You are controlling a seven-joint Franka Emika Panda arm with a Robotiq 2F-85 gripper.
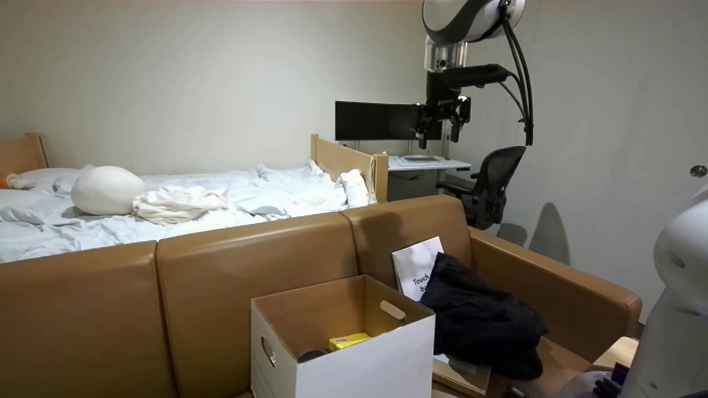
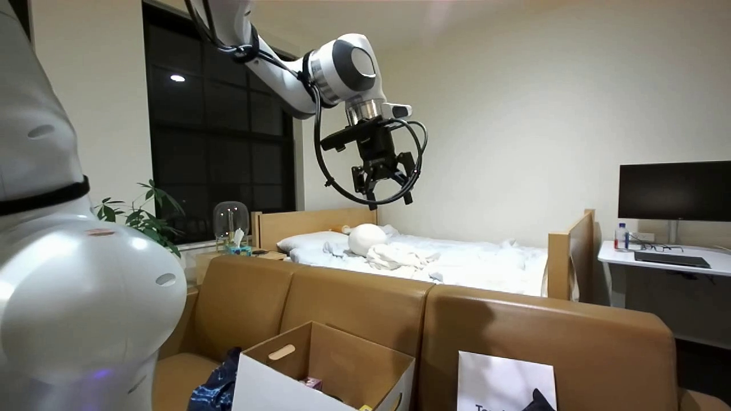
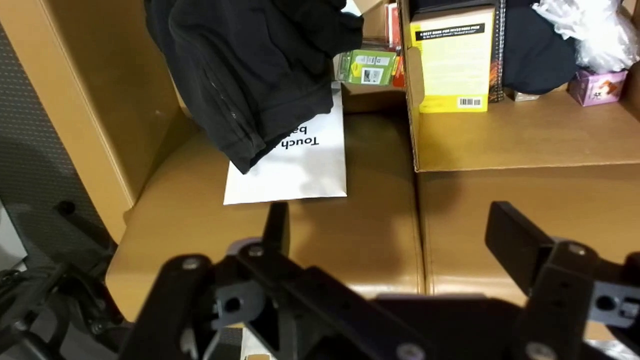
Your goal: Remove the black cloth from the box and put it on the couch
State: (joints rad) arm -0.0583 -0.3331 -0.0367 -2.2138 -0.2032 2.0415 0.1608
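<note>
Well, starting at the left of an exterior view, I see the bed (image 1: 276,193) with a round white cushion (image 1: 108,190) and, just beside it, a crumpled cream cloth (image 1: 180,205). Below it the tan couch (image 1: 254,251) crosses the lower half of the frame. At bottom centre I have the white box (image 1: 365,370), open at the top. Just right of it a white sheet (image 1: 412,265) printed with the word "Touch" leans against the couch back. My gripper (image 1: 439,137) hangs in the upper right, aimed downward, partly over the dark monitor (image 1: 365,120) behind and well apart from everything on the couch. Under it and a little further right, the black cloth (image 1: 481,320) lies heaped on the couch, outside the box and across part of the sheet. Beyond that come the desk chair (image 1: 498,177) and, at the right edge, a white section of my arm (image 1: 683,260).

In the wrist view, from the left again, the cloth fills the upper left, over the sheet. My fingers (image 3: 277,227) stand spread wide apart in the lower half. At upper right I look into the box: a yellow book (image 3: 452,87), then a dark bundle (image 3: 535,52), then clear plastic (image 3: 595,37) beside a pink carton (image 3: 597,90).
</note>
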